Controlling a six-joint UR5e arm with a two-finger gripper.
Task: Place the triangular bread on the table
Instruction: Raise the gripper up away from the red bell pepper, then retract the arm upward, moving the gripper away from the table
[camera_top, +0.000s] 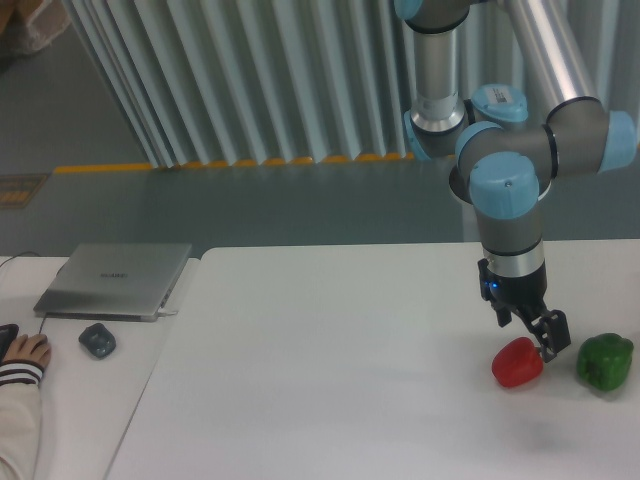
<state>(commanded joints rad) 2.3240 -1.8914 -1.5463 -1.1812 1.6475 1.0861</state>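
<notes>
The triangular bread does not show anywhere in this view. The white table (330, 380) fills the lower right of the frame. My gripper (535, 335) hangs from the arm at the right, well above the table. Its dark fingertips (553, 332) are in line with the top of a red bell pepper (517, 363) in this view, but well above it. I see nothing golden-brown between the fingers. The view does not show clearly whether the jaws are open or shut.
A green bell pepper (604, 361) sits just right of the red one, near the table's right edge. On the pale desk at the left are a grey laptop (115, 280), a dark mouse (97, 341) and a person's hand (25, 352).
</notes>
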